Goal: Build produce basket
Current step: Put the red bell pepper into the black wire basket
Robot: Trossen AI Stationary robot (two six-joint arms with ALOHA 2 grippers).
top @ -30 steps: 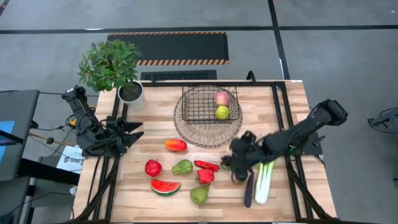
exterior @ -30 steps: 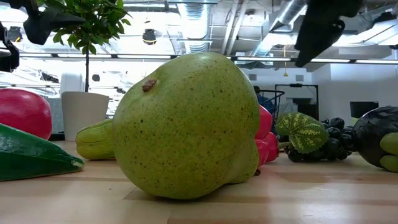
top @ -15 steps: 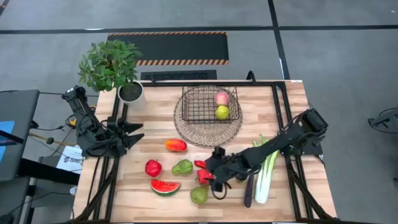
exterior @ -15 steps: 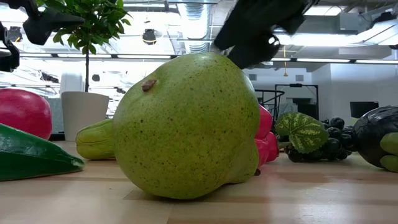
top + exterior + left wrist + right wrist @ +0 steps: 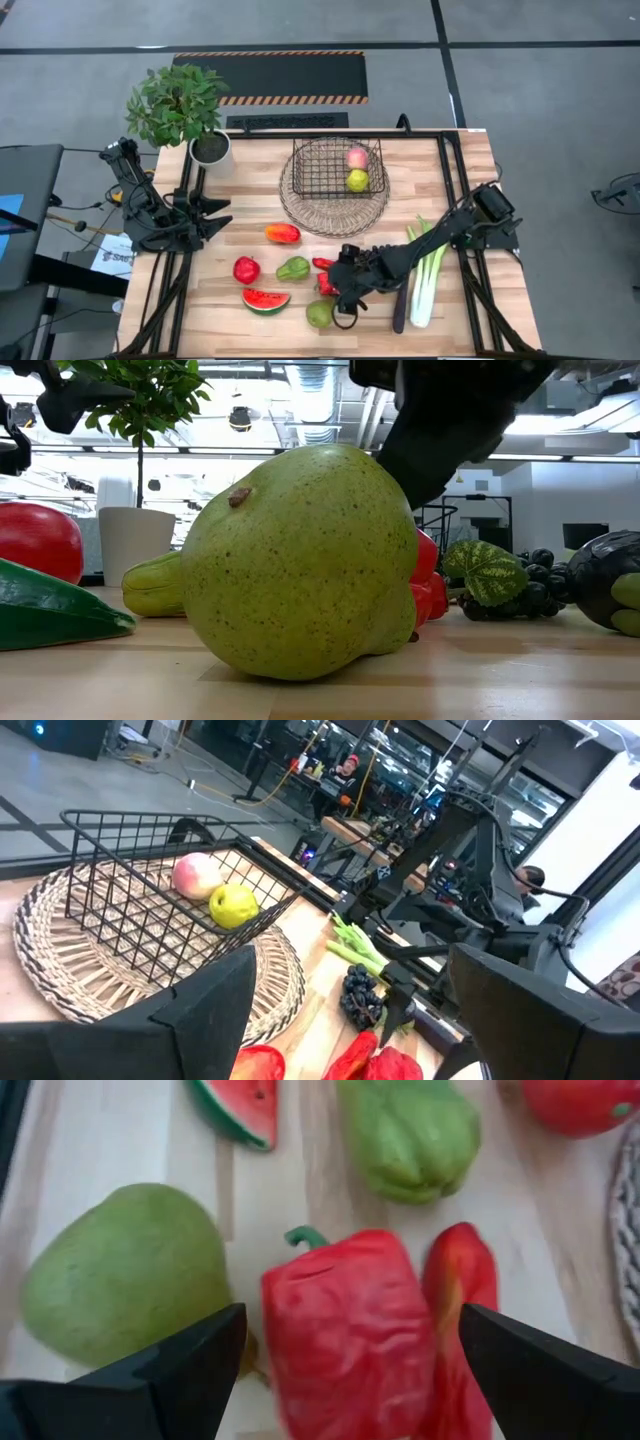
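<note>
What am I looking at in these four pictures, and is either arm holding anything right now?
Two dark robot arms work at a wooden table. The overhead picture shows everything; the low one looks level across the tabletop, mostly filled by a green pear; the other two come from cameras on each arm's wrist.

The wire basket sits on a round pale tray and holds a peach and a yellow-green fruit. Loose produce lies on the table: a mango, an apple, a watermelon slice, a leek.

The right end effector is open, poised over a red pepper, holding nothing. The left end effector waits open at the table's left edge, empty.
</note>
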